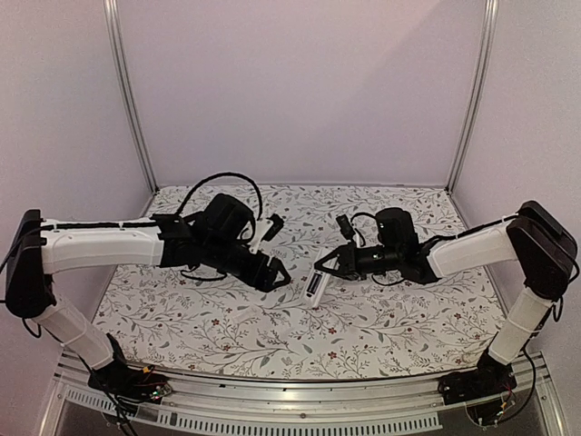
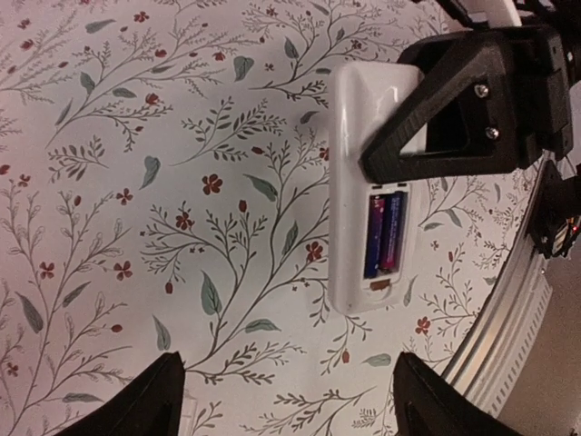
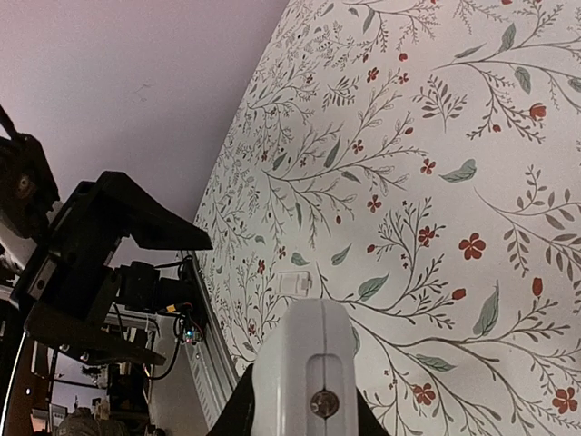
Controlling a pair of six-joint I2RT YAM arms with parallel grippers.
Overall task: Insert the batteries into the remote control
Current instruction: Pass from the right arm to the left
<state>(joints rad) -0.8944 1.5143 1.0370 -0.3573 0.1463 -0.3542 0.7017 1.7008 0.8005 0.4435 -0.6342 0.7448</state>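
Batteries we see seated in the remote control, which our right gripper clamps; our left gripper gapes empty.

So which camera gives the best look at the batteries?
The left wrist view: both batteries lie side by side in the open recess of the remote control, close and sharp. The top external view shows the remote as a small white bar in the right tool, the recess with the batteries small and dark. The right wrist view shows no batteries.
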